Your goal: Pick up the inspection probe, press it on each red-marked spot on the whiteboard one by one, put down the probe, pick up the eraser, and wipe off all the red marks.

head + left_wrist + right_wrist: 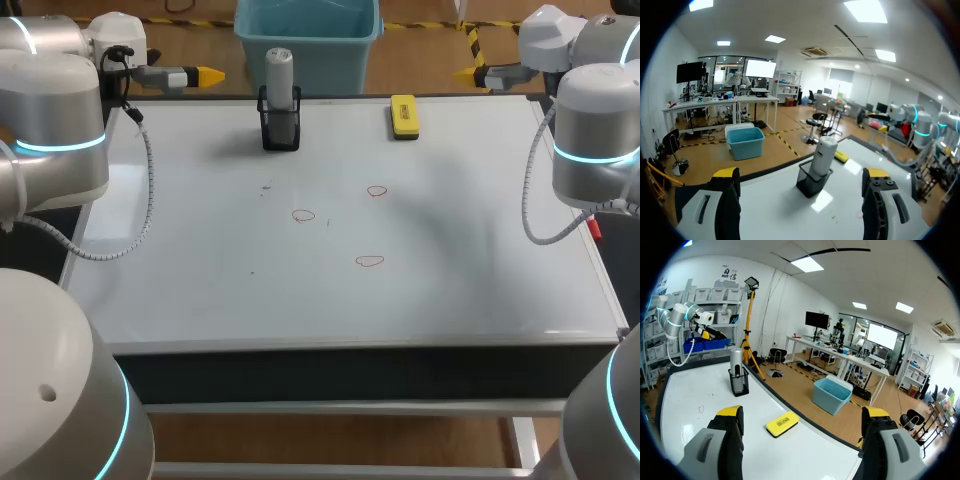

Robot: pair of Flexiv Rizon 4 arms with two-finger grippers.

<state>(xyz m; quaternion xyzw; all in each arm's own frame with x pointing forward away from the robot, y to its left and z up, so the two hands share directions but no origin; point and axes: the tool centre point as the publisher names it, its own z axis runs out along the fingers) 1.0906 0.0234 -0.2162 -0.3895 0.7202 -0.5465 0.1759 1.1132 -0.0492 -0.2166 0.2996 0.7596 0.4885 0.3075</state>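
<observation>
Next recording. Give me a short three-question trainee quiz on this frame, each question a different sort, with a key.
1. Multiple choice: how many red circled marks are drawn on the white whiteboard tabletop? A two, B three, C five.
2. True or false: the grey cylindrical inspection probe lies flat beside the black mesh holder.
3. Short answer: what do the jaws of the left gripper and the right gripper hold?

Key: 1 B. 2 False: it stands upright in the holder. 3 Nothing: both sets of jaws are open and clear of the board.
</observation>
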